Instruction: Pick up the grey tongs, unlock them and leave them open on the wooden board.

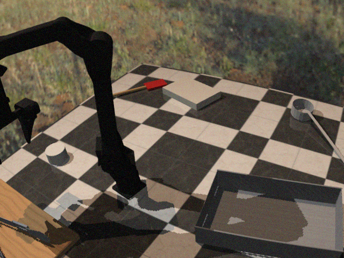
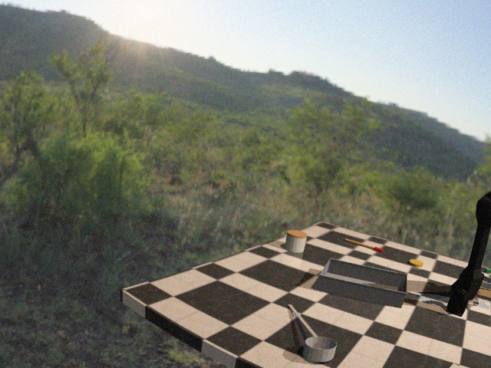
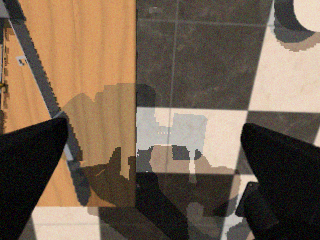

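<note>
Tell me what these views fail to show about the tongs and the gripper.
- Tongs: the top view's left edge cuts them off, and shadow covers them, so whether they lie open is unclear.
- Wooden board: the wrist view shows one grey arm only.
- Gripper: outside the exterior view's right edge.

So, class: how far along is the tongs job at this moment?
Nearly finished, it seems. The roasting tin no longer has anything across it, and the grey tongs lie on the wooden board. The gripper is open with nothing between its fingers, raised beside the board's edge. Whether the tongs lie open is hard to tell; that check is what remains.
</note>
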Robot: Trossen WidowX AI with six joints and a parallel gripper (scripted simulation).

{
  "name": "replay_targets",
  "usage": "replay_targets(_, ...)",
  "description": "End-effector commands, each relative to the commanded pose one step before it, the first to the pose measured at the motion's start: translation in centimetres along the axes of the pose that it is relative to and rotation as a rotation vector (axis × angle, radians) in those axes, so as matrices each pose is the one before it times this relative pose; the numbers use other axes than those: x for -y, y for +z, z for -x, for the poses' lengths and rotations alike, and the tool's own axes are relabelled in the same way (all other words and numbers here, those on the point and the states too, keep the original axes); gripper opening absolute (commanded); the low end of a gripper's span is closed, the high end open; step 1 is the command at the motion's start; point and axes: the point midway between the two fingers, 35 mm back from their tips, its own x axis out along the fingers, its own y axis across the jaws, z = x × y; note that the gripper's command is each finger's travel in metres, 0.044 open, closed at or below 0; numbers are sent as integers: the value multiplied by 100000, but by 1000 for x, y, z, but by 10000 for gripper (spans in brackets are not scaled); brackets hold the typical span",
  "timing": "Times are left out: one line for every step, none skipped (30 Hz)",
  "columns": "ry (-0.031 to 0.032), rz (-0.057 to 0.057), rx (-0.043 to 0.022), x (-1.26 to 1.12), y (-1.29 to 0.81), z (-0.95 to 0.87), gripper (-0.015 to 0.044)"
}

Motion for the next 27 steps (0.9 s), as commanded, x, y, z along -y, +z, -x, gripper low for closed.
replay_targets(-1519, 869, -1817, 871, -448, -51, 440)
replay_targets(0, 0, 0, 0, 0, 0, 440)
replay_targets(348, 2, 397, -35, 21, 222, 440)
replay_targets(582, 4, 661, -57, 32, 371, 440)
replay_targets(872, 6, 986, -82, 44, 554, 440)
replay_targets(1245, 8, 1399, -109, 54, 789, 440)
replay_targets(1196, 7, 1334, -98, 44, 755, 440)
replay_targets(1087, 6, 1204, -84, 34, 683, 440)
replay_targets(733, 4, 806, -54, 20, 458, 440)
replay_targets(257, 1, 282, -19, 7, 161, 440)
replay_targets(0, 0, 0, 0, 0, 0, 440)
replay_targets(0, 0, 0, 0, 0, 0, 440)
replay_targets(0, 0, 0, 0, 0, 0, 440)
replay_targets(0, 0, 0, 0, 0, 0, 440)
replay_targets(0, 0, 0, 0, 0, 0, 440)
replay_targets(0, 0, 0, 0, 0, 0, 440)
replay_targets(0, 0, 0, 0, 0, 0, 440)
replay_targets(0, 0, 0, 0, 0, 0, 440)
replay_targets(0, 0, 0, 0, 0, 0, 440)
replay_targets(0, 0, 0, 0, 0, 0, 440)
replay_targets(0, 0, 0, 0, 0, 0, 440)
replay_targets(0, 0, 0, 0, 0, 0, 440)
replay_targets(0, 0, 0, 0, 0, 0, 440)
replay_targets(0, 0, 0, 0, 0, 0, 440)
replay_targets(0, 0, 0, 0, 0, 0, 440)
replay_targets(0, 0, 0, 0, 0, 0, 440)
replay_targets(0, 0, 0, 0, 0, 0, 440)
